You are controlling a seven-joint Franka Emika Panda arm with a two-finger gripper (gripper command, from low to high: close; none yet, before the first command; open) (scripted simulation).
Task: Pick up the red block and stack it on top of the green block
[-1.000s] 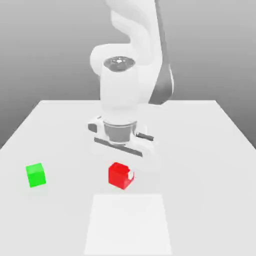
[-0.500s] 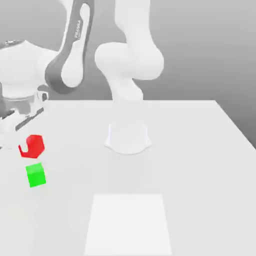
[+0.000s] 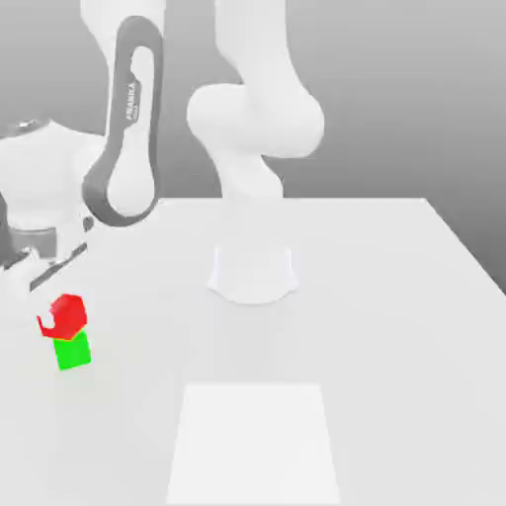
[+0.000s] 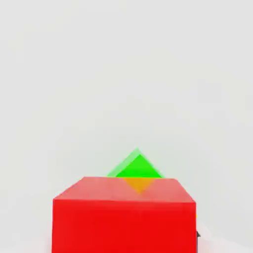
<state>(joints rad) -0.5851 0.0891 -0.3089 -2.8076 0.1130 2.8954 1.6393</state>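
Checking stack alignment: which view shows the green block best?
The exterior view: the green block shows its front face on the table, directly under the red block, which sits rotated on it. In the hand view the green block is just a corner behind the red block.

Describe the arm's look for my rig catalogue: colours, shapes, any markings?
The arm is glossy white with rounded, bulbous links and a round white base. One link carries a dark grey side panel with small white lettering along it. The end effector hangs from a white wrist with a grey band and dark trim. No cables show.
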